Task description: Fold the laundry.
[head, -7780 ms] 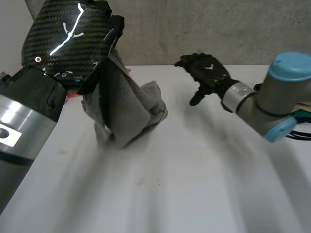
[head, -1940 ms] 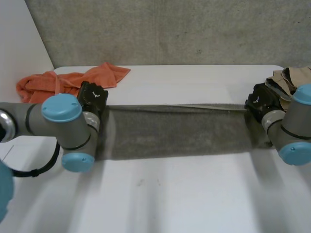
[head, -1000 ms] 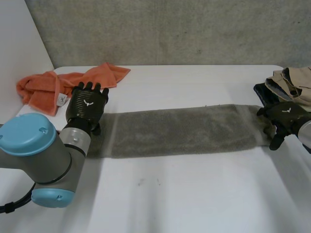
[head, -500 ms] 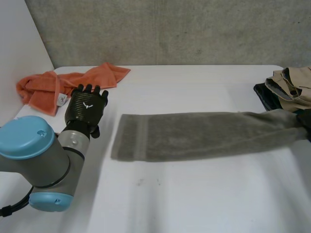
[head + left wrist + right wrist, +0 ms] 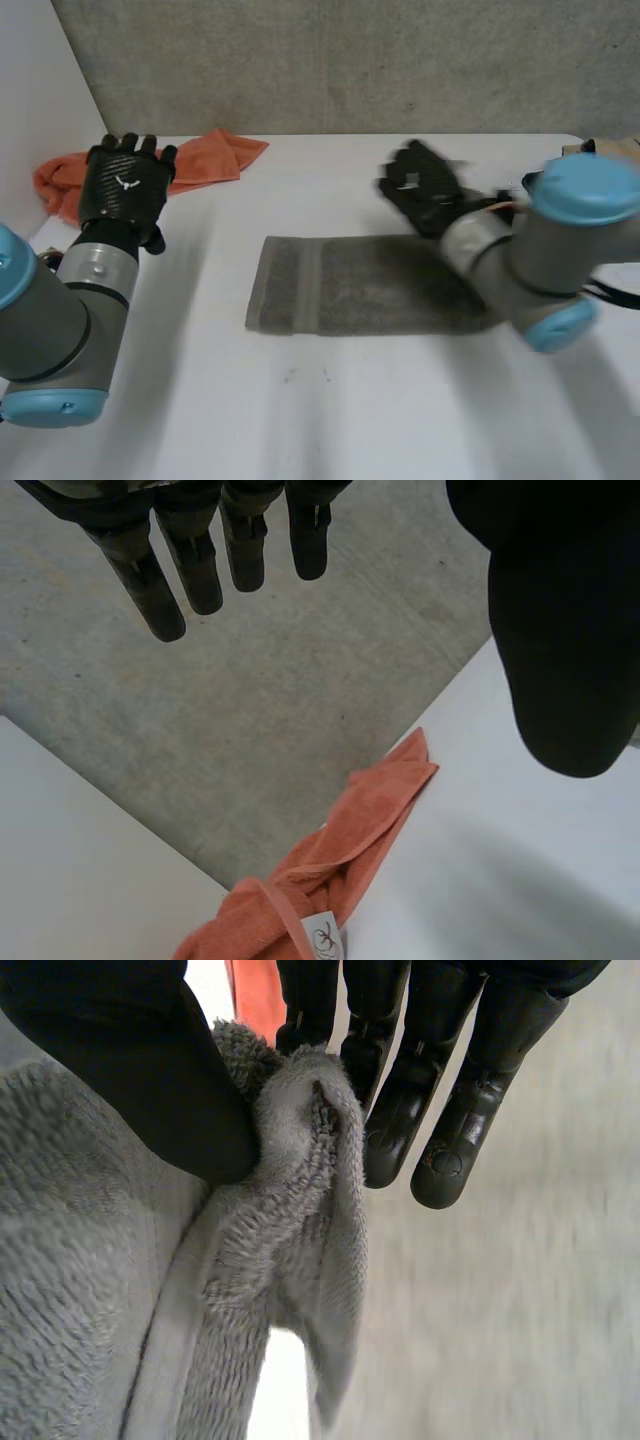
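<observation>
A grey towel lies lengthwise across the middle of the white table, its striped end toward my left arm. My right hand hovers over the towel's middle, holding its other end doubled back. In the right wrist view the thumb and fingers pinch a bunched edge of the grey towel. Raised above the table's left side, my left hand is apart from the towel. Its fingers are straight and hold nothing.
An orange towel lies crumpled at the back left, also beyond my left hand's fingertips as the orange towel. A pile of beige clothes sits at the far right edge. My right arm reaches over the table's right half.
My right hand has swung from the far right edge to over the towel's middle, folding its end back. The left hand has drawn back to the left.
</observation>
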{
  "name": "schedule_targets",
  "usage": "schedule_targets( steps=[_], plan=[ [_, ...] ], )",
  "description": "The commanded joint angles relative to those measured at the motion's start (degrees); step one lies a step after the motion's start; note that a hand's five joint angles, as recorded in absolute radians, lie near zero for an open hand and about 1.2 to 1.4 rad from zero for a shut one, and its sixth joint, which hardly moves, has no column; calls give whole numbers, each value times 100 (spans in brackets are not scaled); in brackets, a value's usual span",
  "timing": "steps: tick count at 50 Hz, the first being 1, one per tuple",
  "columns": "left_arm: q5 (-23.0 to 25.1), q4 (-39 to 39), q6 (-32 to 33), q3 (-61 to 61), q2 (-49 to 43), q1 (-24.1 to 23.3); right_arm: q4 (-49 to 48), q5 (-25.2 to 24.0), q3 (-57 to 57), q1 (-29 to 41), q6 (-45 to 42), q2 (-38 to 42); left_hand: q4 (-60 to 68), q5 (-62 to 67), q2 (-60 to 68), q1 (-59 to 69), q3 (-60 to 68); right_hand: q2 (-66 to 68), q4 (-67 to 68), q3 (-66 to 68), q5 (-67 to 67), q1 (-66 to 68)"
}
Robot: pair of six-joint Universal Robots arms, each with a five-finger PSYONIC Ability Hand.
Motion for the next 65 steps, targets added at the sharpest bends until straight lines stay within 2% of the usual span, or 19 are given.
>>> schedule_targets(
  steps=[1,5,8,13,14,16,19,22,24,25,29,36,42,49,57,61,62,63,65],
  plan=[
    [139,-42,-319,-97,112,68,-468,-248,-862,1281,-2,1210,-165,-272,-174,-91,-203,1262,1190,1159,1386,2419],
    [147,-42,-390,-115,68,33,-521,-687,-951,1668,-28,1694,-165,-272,-174,-91,-203,1262,1190,1159,1386,2419],
    [156,-42,-399,-115,51,15,-530,-820,-959,1775,6,1827,-165,-272,-174,-91,-203,1262,1190,1159,1386,2419],
    [279,-16,-390,-45,24,-20,-513,-760,-872,1784,76,1662,-165,-272,-174,-91,-203,-5498,-5571,-5601,-5374,-4341],
    [305,-16,-390,-19,24,-37,-513,-698,-828,1775,120,1556,-165,-272,-174,-91,-203,-5738,-5810,-5841,-5614,-4581],
    [341,2,-399,25,16,-55,-513,-523,-714,1723,295,1293,-165,-272,-174,-91,-203,-5738,-5810,-5841,-5614,-4581],
    [437,10,-417,157,-55,-134,-504,57,-389,1398,1111,748,-165,-272,-174,-91,-203,-5738,-5810,-5841,-5614,-4581],
    [473,19,-504,333,-186,-309,-460,646,-11,976,2613,11,-165,-272,-174,-91,-203,-5738,-5810,-5841,-5614,-4581],
    [473,19,-575,447,-283,-441,-390,848,182,835,3308,-385,-165,-272,-174,-91,-203,-5738,-5810,-5841,-5614,-4581],
    [481,11,-653,569,-405,-581,-242,962,383,687,3938,-674,-165,-272,-174,-91,-203,-5738,-5810,-5841,-5614,-4581],
    [560,-51,-908,938,-826,-897,442,964,727,152,4760,-914,-165,-272,-174,-91,-203,-5738,-5810,-5841,-5614,-4581],
    [754,-165,-1076,1676,-1819,-1276,1271,955,1281,-273,4770,-932,-161,-267,-170,-87,-199,-5738,-5810,-5841,-5614,-4581],
    [710,-604,-1067,2301,-2550,-1285,1184,972,1686,-361,4568,-879,-110,-217,-119,-36,-149,-5738,-5810,-5841,-5614,-4581],
    [552,-1140,-1076,2495,-2832,-1206,1017,981,1835,-501,4217,-669,-110,-217,-119,-36,-148,-4621,-4693,-4724,-4497,-3464],
    [227,-1264,-1058,2285,-2780,-1233,868,981,1800,-651,3909,-352,-127,-234,-136,-53,-165,-2671,-2744,-2774,-2547,-1514],
    [200,-1431,-1067,2126,-2727,-1277,753,981,1774,-703,3804,-282,-127,-234,-136,-53,-165,-471,-544,-574,-347,686],
    [200,-1518,-1067,2057,-2648,-1285,771,981,1783,-773,3769,-282,-127,-234,-136,-53,-165,851,779,748,975,2008],
    [200,-1562,-1067,2012,-2569,-1285,779,972,1800,-817,3742,-290,-127,-234,-136,-53,-165,1258,1186,1155,1382,2415],
    [200,-1633,-1067,1924,-2402,-1285,806,946,1818,-923,3663,-352,-143,-250,-153,-70,-182,1262,1190,1159,1386,2419]
  ],
)
